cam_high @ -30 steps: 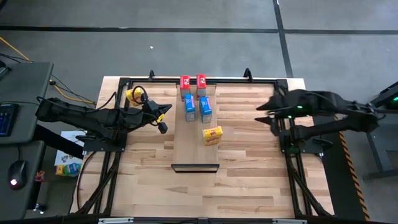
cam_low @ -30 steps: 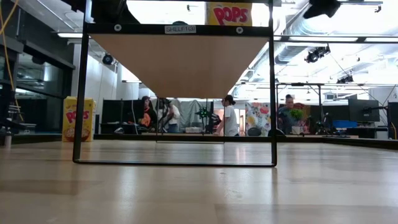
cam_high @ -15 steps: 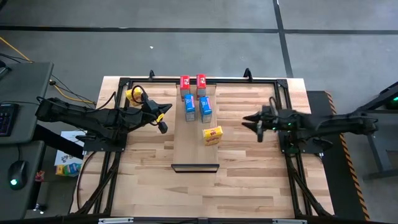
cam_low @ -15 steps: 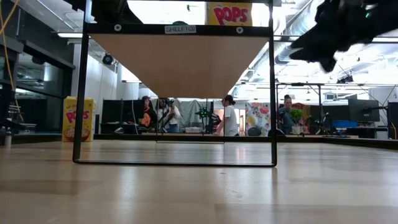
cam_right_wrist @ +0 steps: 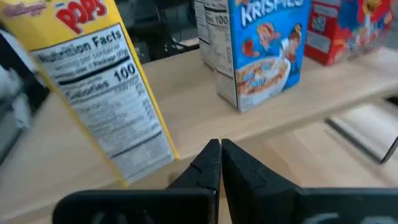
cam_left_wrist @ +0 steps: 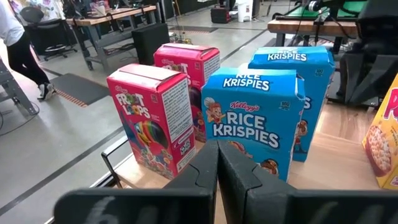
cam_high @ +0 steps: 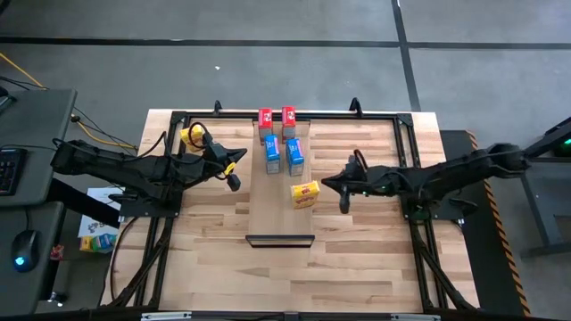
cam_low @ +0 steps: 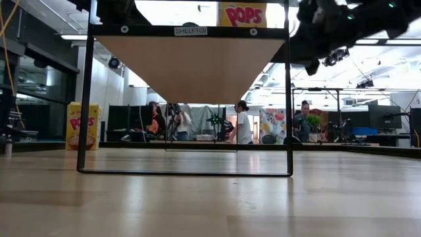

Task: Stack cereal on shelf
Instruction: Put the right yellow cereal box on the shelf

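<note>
Change: my right gripper [cam_high: 342,189] has moved a short way left and down in the high view over the last second; it now sits just right of the yellow box [cam_high: 305,193]
Right fingers: pressed together in the right wrist view, holding nothing [cam_right_wrist: 219,163]
Left gripper: unmoved at centre left of the high view, just left of the shelf [cam_high: 230,171]
Left fingers: pressed together in the left wrist view, holding nothing [cam_left_wrist: 217,168]
Shelf: pale board at centre of the high view, dark lip at its lower end [cam_high: 268,201]
Red boxes: two upright at the upper end of the shelf [cam_high: 265,118]
Blue boxes: two upright just below the red pair [cam_high: 272,149]
Yellow box: on the shelf below the blue pair, lying skewed to the rows; near my right fingertips, not touching
Second yellow box [cam_high: 190,135]: off the shelf, upper left of the high view, beside my left arm
Low view: my right arm hangs dark at the upper right, above the shelf frame [cam_low: 329,26]
Meaning: five boxes are on the shelf; I judge the approach with tips pressed together as a set-up to nudge the skewed yellow box square, not to grasp it
Remaining: the second yellow box is not yet on the shelf
</note>
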Tool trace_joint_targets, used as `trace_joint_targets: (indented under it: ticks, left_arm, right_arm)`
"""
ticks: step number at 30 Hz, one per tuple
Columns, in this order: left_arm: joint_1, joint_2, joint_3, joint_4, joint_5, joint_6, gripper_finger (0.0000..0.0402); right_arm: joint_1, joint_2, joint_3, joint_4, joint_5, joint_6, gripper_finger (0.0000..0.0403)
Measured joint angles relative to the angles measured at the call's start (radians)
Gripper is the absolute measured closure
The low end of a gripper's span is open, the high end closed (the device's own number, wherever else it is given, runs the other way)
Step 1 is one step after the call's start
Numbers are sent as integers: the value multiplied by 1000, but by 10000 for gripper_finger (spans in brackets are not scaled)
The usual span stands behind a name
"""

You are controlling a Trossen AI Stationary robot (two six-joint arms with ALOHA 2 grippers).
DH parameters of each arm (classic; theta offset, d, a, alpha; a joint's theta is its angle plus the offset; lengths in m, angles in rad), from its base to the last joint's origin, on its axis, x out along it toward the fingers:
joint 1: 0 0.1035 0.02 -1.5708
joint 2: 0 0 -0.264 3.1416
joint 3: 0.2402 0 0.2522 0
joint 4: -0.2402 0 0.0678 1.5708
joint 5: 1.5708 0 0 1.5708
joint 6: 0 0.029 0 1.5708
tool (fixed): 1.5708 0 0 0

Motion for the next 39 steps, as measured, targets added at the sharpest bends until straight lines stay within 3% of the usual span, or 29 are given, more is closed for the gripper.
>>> trace_joint_targets:
  ticks: [7, 17, 21, 29, 33, 39]
  left_arm:
    - [0, 0, 0, -14, 30, 0, 402]
    - [0, 0, 0, 14, 45, 17, 401]
    - [0, 0, 0, 25, 45, 18, 402]
    - [0, 0, 0, 24, 45, 18, 401]
    - [0, 0, 0, 24, 44, 18, 401]
    - [0, 0, 0, 24, 44, 18, 402]
  right_arm:
    - [-1, 41, 111, -156, 14, -45, 402]
    - [45, 42, 115, -316, -84, -17, 403]
    - [100, 42, 115, -292, -76, -20, 403]
    - [131, 42, 115, -235, 78, -26, 403]
    - [131, 47, 115, -125, 51, -26, 403]
    - [148, 47, 115, -103, 35, 27, 403]
